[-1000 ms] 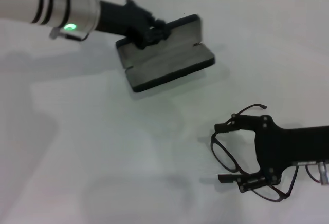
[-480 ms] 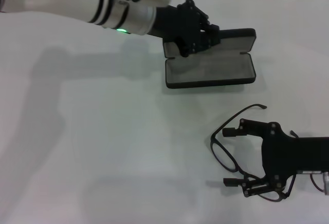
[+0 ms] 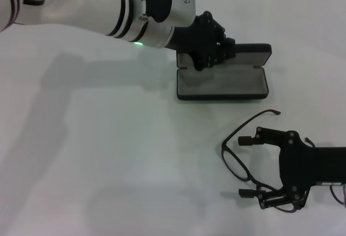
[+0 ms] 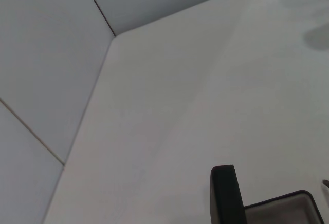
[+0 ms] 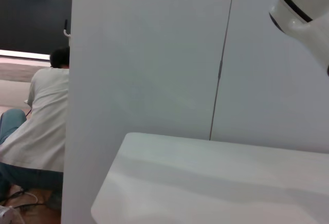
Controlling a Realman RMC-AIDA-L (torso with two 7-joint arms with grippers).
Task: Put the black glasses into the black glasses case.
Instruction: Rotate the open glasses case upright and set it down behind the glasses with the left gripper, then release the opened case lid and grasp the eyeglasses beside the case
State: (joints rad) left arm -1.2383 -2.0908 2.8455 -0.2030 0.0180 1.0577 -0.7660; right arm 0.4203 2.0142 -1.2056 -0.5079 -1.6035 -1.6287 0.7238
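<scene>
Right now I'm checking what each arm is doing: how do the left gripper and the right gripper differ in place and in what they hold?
The left gripper is at the far side of the table, clamped on the raised lid of the open black glasses case; the right gripper is near the front right edge, above the black glasses. The left gripper's fingers pinch shut on the lid; the right gripper's fingers are spread wide, hovering above the frame. Both are black.

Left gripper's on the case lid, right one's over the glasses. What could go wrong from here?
1. The right gripper hovers above the black glasses with fingers spread; closing here would grip only air.
2. The left gripper holds the black glasses case at its upright lid; letting go might let the lid drop shut or shift the case.
</scene>
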